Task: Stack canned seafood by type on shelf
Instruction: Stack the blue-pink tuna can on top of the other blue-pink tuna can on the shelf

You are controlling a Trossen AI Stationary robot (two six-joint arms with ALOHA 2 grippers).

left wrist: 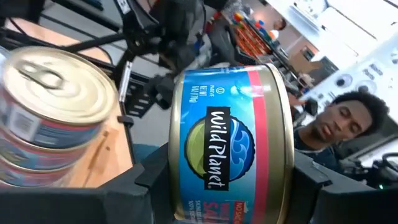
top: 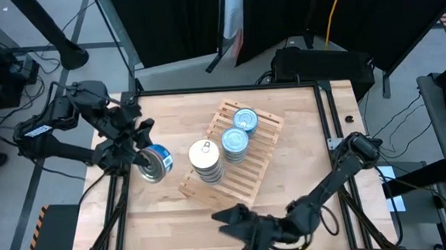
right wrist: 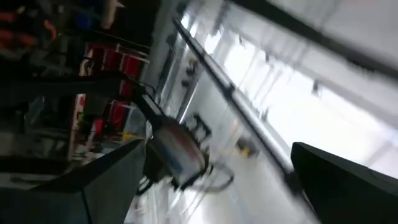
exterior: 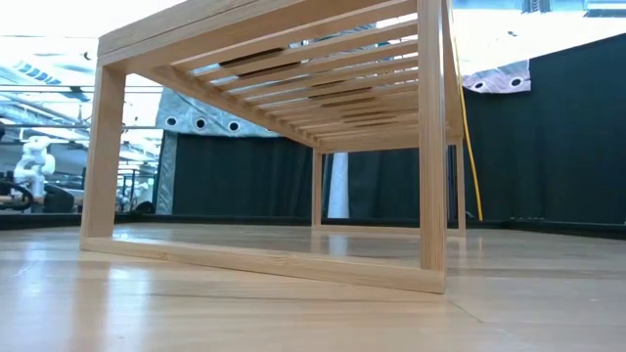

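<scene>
The light-wood slatted shelf [top: 245, 166] lies slantwise at the table's middle, and the low view shows it from below [exterior: 293, 88]. On it stand a stack of silver-topped tins [top: 204, 161] and two stacks of blue-topped tins [top: 234, 142] [top: 245, 120]. My left gripper [top: 141, 155] is just left of the shelf, shut on a blue-labelled tin [top: 158, 161]. The silver-topped stack also shows beside that tin in the left wrist view [left wrist: 50, 112]. My right gripper [top: 232, 217] is open and empty at the table's near edge. My left gripper pinches the blue tin between its two fingers [left wrist: 146, 186], one on each flat end [left wrist: 177, 155]. The tin is turned on its side, its label wall facing the wrist camera. The fingers come from the table's left. The tin is well clear of the table.
Bare tabletop [top: 174, 221] lies in front of the shelf and to its right. A metal frame [top: 327, 118] runs along the table's edges. A person [left wrist: 336, 124] shows in the room beyond the table in the left wrist view.
</scene>
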